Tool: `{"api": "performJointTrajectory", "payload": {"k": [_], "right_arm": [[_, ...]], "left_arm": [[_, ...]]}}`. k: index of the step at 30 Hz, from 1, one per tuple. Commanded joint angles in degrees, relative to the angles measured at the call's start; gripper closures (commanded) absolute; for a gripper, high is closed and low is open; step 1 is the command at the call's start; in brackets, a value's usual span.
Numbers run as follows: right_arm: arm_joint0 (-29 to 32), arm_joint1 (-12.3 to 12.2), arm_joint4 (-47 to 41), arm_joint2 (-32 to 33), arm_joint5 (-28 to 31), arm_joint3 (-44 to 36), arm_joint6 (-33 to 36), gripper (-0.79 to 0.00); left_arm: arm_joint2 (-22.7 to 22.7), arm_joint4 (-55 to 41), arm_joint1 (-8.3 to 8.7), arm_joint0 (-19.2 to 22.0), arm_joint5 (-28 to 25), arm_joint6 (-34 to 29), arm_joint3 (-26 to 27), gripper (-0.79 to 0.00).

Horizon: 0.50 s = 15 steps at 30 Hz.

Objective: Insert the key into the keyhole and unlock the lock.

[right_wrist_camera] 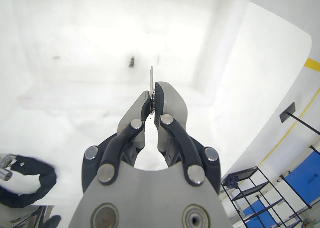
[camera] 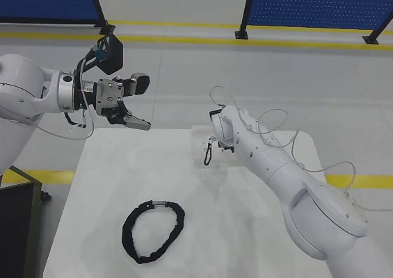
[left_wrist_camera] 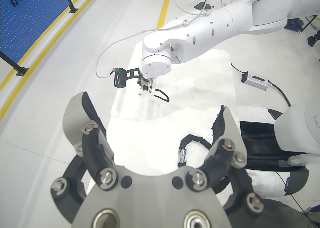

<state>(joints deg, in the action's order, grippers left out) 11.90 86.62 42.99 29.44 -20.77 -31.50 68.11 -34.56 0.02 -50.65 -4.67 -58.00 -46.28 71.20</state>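
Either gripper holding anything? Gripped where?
Right gripper pinches the flat silver metal key by its head, blade sticking out past the fingertips. Left gripper is open, empty.

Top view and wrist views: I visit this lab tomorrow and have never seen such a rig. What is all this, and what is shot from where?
This is a robot with two white arms, each ending in a two-fingered gripper. The top view looks down on a table from above the arms. Each wrist view comes from a camera on one wrist, showing that arm's gripper close up. On the table lie a black chain lock, curled in a ring, and a clear tray. The right gripper is shut on a metal key above the tray; a black cord dangles below it. The left gripper is open and empty.
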Motion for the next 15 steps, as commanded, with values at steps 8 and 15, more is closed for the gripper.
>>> {"api": "performJointTrajectory", "payload": {"k": [8, 15], "right_arm": [[-0.32, -4.21, -6.59, 9.63, 5.86, -6.05, 0.31, 0.0], [5.74, -10.42, -8.57, 21.02, 10.41, -21.1, 4.58, 0.0]], "left_arm": [[0.0, 0.0, 0.0, 0.0, 0.0, 0.0, 0.0, -0.785], [0.0, 0.0, 0.0, 0.0, 0.0, 0.0, 0.0, -0.785]]}}
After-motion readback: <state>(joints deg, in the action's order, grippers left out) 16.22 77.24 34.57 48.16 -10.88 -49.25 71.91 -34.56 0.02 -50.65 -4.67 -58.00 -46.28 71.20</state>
